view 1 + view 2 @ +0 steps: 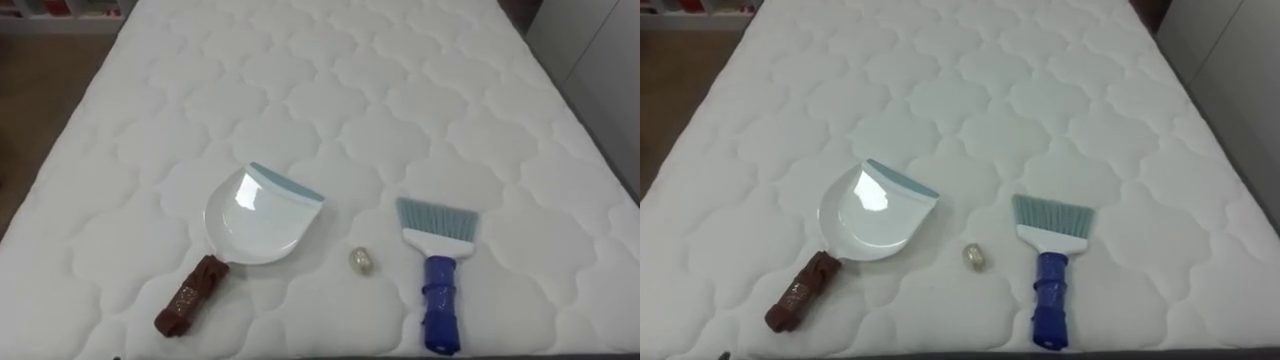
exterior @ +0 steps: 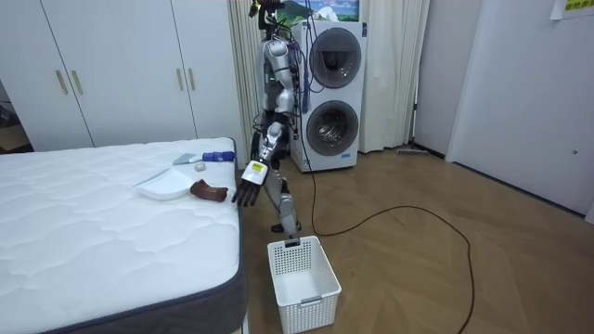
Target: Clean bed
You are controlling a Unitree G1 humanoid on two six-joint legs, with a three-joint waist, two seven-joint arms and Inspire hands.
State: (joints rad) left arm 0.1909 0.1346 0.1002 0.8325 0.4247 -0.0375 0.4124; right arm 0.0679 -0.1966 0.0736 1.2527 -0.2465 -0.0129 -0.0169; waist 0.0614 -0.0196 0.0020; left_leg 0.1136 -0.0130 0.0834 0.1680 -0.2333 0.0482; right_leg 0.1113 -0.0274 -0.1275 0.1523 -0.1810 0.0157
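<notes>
A white dustpan (image 1: 258,215) with a brown handle (image 1: 190,295) lies on the white quilted mattress (image 1: 350,80), near its front edge and to my left. To the right of it lies a blue hand brush (image 1: 438,270), bristles pointing away from me. Between them sits a small pale crumpled scrap (image 1: 362,261). In the room view I stand at the bed's edge, facing it. My left hand (image 2: 246,190) hangs beside the mattress edge, just short of the dustpan's handle (image 2: 209,192), with its fingers relaxed and holding nothing.
A white plastic basket (image 2: 299,278) stands on the wooden floor by my feet, beside the bed. Behind me are two stacked washing machines (image 2: 329,93). White wardrobes (image 2: 121,65) line the wall past the bed.
</notes>
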